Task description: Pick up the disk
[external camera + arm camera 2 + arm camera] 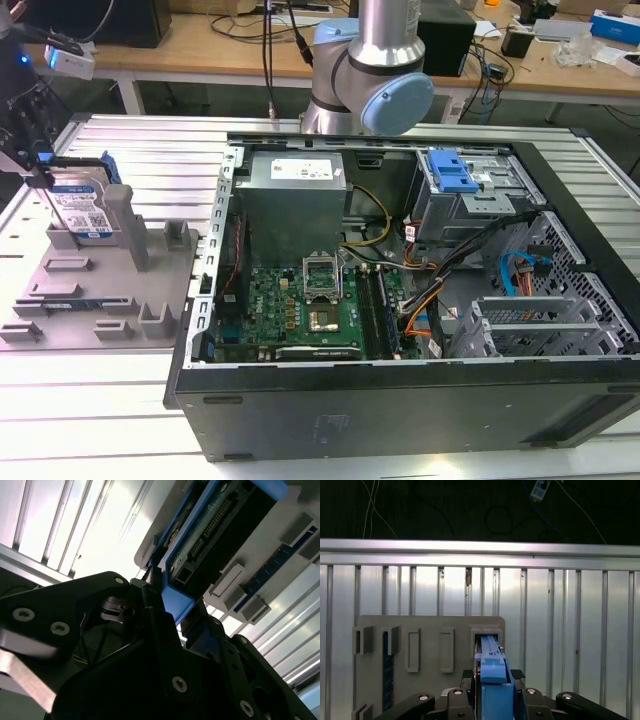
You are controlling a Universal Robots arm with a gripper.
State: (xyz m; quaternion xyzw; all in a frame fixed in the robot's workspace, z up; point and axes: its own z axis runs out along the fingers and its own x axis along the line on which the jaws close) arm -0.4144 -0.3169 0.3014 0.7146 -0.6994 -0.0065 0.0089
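Gripper closed on the disk, which stands on edge in the grey holder.

In the first wrist view the gripper [492,697] clamps both sides of the disk [492,680] by its blue rail. In the exterior view the disk [80,205] stands upright in the grey holder [100,290], at the exterior view's left of the open computer case [400,400] on the ribbed tabletop [100,400].

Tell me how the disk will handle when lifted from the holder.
Probably stiff: the disk looks like a metal-cased block. Likely heavy for its size. Standing on edge in the holder, it may tip once free; the gripper straddles its blue rail.
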